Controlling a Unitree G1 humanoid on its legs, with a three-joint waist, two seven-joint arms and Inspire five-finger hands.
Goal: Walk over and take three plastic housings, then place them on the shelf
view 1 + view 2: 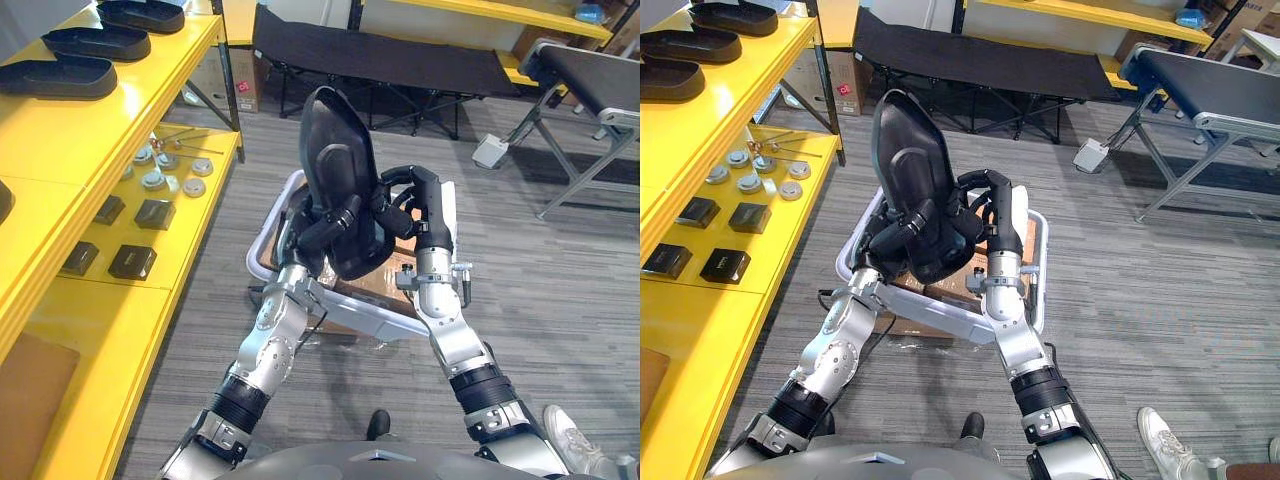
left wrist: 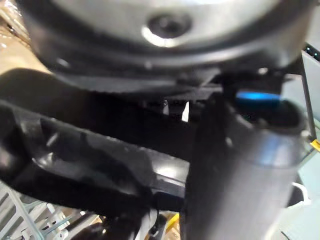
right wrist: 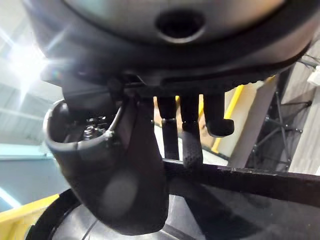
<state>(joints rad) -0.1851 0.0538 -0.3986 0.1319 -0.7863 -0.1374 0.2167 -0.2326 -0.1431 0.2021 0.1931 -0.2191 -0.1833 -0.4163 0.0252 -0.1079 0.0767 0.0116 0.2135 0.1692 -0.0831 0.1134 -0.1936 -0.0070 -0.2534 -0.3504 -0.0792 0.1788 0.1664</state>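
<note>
A large black plastic housing [image 1: 335, 150] stands upright in the air above a white crate [image 1: 268, 243] on the floor. My left hand [image 1: 335, 225] is curled round its lower left part. My right hand [image 1: 410, 200] grips its lower right edge; in the right wrist view the fingers [image 3: 192, 145] hook over the housing's rim [image 3: 250, 182]. To the left runs the yellow shelf [image 1: 150, 90], with three more black housings [image 1: 60, 75] lying in a row on its top level.
The shelf's lower level [image 1: 195, 235] carries small round parts [image 1: 160, 170] and black blocks [image 1: 132, 261]. A black folding cot [image 1: 380, 55] stands behind the crate, and a conveyor frame [image 1: 590, 90] is at the right. A person's shoe [image 1: 575, 440] is near the lower right.
</note>
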